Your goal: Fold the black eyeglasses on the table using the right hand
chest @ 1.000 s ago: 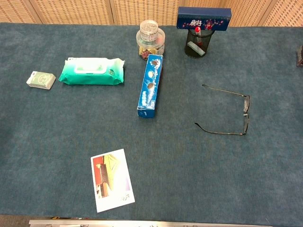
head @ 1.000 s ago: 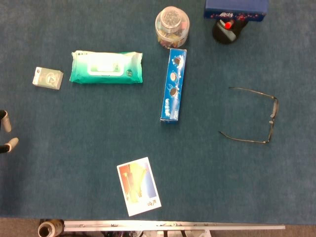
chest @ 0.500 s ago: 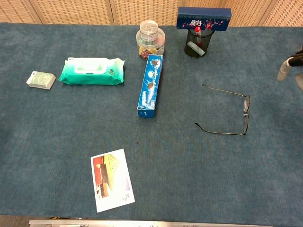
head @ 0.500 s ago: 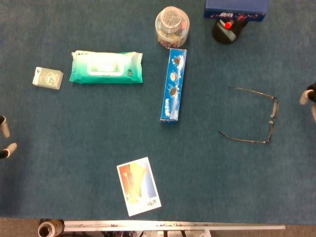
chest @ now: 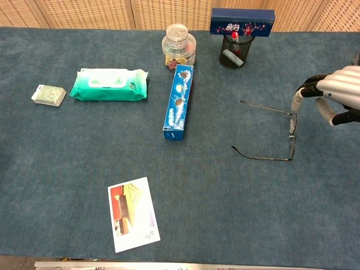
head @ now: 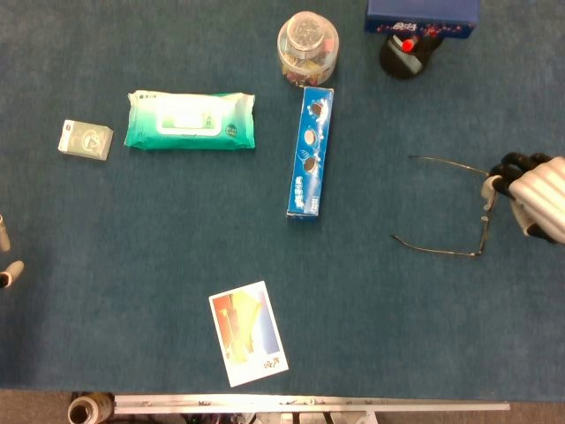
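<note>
The black eyeglasses (head: 481, 216) (chest: 291, 135) lie on the blue table at the right, both temples swung out and pointing left. My right hand (head: 533, 194) (chest: 333, 97) hovers at the right edge, just beside the frame's front, its fingers spread and holding nothing. One fingertip (chest: 296, 101) hangs close over the frame's upper corner; whether it touches cannot be told. Only two fingertips of my left hand (head: 5, 256) show at the far left edge of the head view, apart and with nothing between them.
A blue cookie box (head: 310, 152) lies mid-table, left of the glasses. Behind are a clear jar (head: 307, 44), a black pen cup (head: 404, 53) under a blue box (head: 422, 12). Wet wipes (head: 190, 120), a small packet (head: 85, 140) and a postcard (head: 248, 333) lie to the left.
My right hand has come in from the right edge and now reaches the glasses' frame. The left hand's fingertips have barely moved at the left edge. The glasses have not moved.
</note>
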`<action>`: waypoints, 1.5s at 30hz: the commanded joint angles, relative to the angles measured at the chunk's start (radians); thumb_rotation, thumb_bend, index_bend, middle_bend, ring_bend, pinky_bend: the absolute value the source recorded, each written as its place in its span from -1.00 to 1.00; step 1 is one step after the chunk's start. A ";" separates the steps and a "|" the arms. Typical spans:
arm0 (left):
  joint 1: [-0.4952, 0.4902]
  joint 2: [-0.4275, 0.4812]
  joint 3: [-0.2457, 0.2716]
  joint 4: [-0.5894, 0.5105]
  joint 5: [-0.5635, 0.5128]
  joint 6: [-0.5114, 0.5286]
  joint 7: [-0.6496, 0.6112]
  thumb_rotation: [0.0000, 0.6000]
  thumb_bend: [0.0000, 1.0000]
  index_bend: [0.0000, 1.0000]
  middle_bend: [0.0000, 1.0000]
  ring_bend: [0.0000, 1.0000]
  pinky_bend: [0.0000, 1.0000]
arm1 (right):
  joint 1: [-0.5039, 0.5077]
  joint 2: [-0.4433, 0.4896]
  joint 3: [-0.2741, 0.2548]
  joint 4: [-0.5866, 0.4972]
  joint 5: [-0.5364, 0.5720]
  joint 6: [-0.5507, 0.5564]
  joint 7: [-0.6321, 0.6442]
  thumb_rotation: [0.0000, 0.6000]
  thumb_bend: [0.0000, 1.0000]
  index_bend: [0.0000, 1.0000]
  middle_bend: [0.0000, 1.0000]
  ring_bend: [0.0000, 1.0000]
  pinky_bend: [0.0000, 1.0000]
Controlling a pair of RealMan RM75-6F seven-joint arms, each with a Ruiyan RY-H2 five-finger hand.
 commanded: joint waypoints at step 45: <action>0.012 0.001 0.001 0.005 -0.008 -0.006 0.001 1.00 -0.90 0.23 0.69 1.00 0.97 | 0.131 -0.130 -0.093 0.137 -0.083 -0.088 0.042 1.00 1.00 -0.30 -0.35 -0.65 -0.40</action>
